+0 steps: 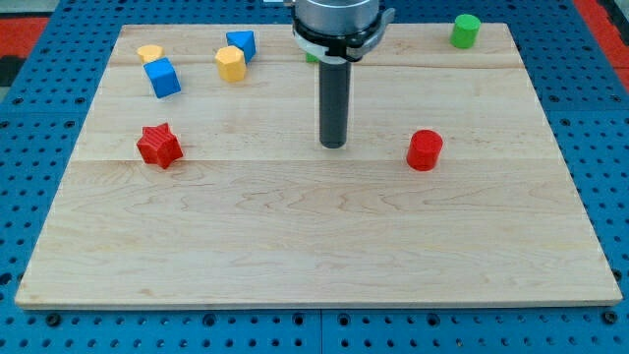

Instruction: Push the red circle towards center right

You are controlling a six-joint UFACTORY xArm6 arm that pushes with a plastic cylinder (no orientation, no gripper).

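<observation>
The red circle (pixel 425 149) is a short red cylinder standing on the wooden board (pixel 314 236), right of the middle. My tip (pixel 334 146) rests on the board near its centre, to the left of the red circle and about level with it, with a clear gap between them. The dark rod rises straight up from the tip to the arm's mount at the view's top.
A red star (pixel 159 146) lies at the left. A blue cube (pixel 162 77), a yellow block (pixel 149 53), a yellow hexagon (pixel 230 63) and a blue block (pixel 241 44) cluster top left. A green cylinder (pixel 465 30) stands top right. A green bit (pixel 311 57) peeks behind the rod.
</observation>
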